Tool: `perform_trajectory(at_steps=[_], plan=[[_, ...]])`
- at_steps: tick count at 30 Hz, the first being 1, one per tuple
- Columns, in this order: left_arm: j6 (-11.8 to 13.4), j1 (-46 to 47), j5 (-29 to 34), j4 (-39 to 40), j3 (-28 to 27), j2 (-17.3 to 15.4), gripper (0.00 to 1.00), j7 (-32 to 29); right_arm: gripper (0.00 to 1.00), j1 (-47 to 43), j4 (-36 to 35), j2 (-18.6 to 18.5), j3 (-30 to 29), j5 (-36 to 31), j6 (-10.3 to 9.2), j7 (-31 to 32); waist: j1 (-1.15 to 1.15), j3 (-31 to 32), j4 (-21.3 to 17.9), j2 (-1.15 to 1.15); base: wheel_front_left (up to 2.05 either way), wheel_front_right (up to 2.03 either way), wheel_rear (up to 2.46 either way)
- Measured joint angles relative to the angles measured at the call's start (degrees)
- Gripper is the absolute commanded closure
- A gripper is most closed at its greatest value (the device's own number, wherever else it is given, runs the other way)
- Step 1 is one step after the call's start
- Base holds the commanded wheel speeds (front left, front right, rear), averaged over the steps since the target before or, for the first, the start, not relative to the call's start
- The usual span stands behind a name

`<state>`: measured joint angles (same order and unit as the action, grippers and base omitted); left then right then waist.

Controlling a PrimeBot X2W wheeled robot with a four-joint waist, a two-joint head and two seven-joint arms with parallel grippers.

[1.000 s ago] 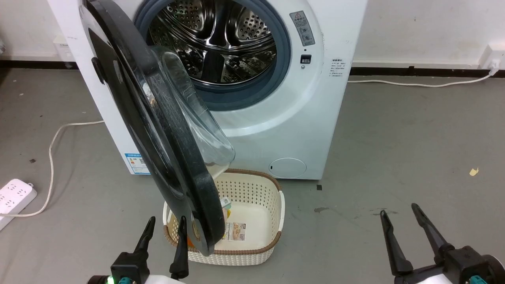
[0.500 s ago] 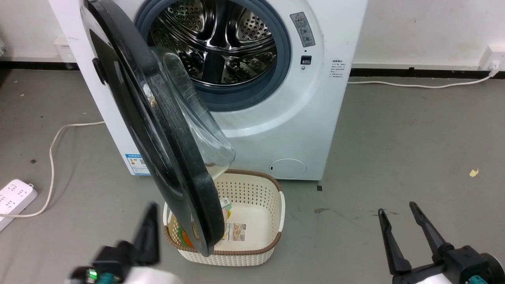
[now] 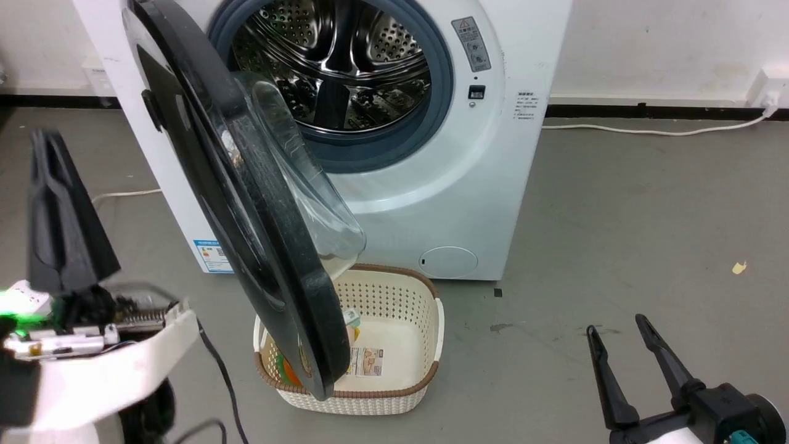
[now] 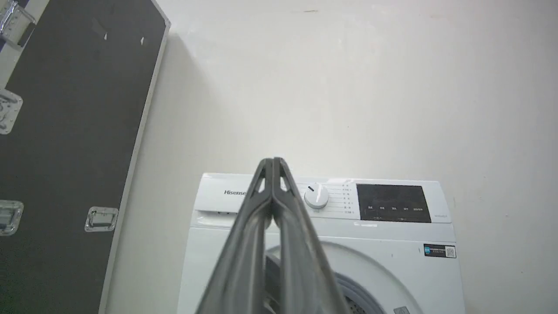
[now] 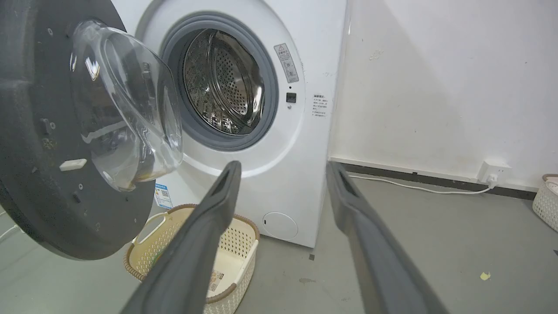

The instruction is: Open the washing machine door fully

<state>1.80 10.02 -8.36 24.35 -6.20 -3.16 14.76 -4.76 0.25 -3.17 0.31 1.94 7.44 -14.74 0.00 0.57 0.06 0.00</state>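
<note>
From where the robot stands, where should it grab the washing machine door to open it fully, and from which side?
Pinch the washing machine door by its black rim at the free end hanging over the basket, coming from the front. The door stands edge-on to the robot, and there the rim is clear of the bulging glass bowl.

The left arm (image 3: 105, 376), lower left, has a white shell, green light (image 3: 12, 306) and black cable (image 3: 219, 370). The right gripper (image 3: 616, 325), lower right, has long black tapering fingers (image 3: 608, 382).
</note>
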Motion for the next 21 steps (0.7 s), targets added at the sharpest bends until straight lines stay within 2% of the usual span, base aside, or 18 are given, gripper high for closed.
perform_trajectory(at_steps=[1, 3, 7, 10, 15, 21], plan=[[-0.5, 1.7, 2.9, 3.0, 1.3, -0.9, 1.0, 0.0, 0.0, 0.0, 0.1, 0.0, 0.2, 0.0, 0.0, 0.0, 0.0, -0.1, -0.1, 0.0, 0.0, 0.0, 0.0], [-1.4, 2.1, 4.3, 3.8, 3.8, -1.2, 1.0, 0.0, 0.0, 0.0, 0.1, 0.0, 0.4, 0.1, 0.0, 0.0, 0.0, -0.2, -0.3, 0.0, 0.0, 0.0, 0.0], [-3.3, 1.7, 4.8, 3.0, 11.1, -0.9, 1.0, -2.9, 0.0, 0.0, 0.1, 0.0, 0.4, 0.2, 0.0, 0.0, 0.0, -0.6, -0.8, 0.0, 0.0, 0.0, 0.0], [-3.7, 0.0, 4.8, 1.3, 17.1, -0.5, 1.0, -5.6, 0.0, 0.2, 0.2, 0.0, 0.2, 0.8, 0.0, 0.0, 0.0, -1.2, -1.0, 0.0, 0.0, 0.0, 0.0], [-3.7, -4.9, 3.9, -5.2, 25.5, 0.2, 1.0, -9.6, 0.0, 0.5, 0.2, 0.0, 0.1, 1.5, 0.0, 0.0, 0.0, -2.2, -1.2, 0.0, 0.0, 0.0, 0.0], [-2.9, -5.7, 2.1, -14.6, 29.1, 0.3, 1.0, -11.6, 0.0, 0.8, 0.4, 0.0, 0.2, 2.0, 0.0, 0.0, 0.0, -3.3, -1.3, 0.0, 0.0, 0.0, 0.0]])
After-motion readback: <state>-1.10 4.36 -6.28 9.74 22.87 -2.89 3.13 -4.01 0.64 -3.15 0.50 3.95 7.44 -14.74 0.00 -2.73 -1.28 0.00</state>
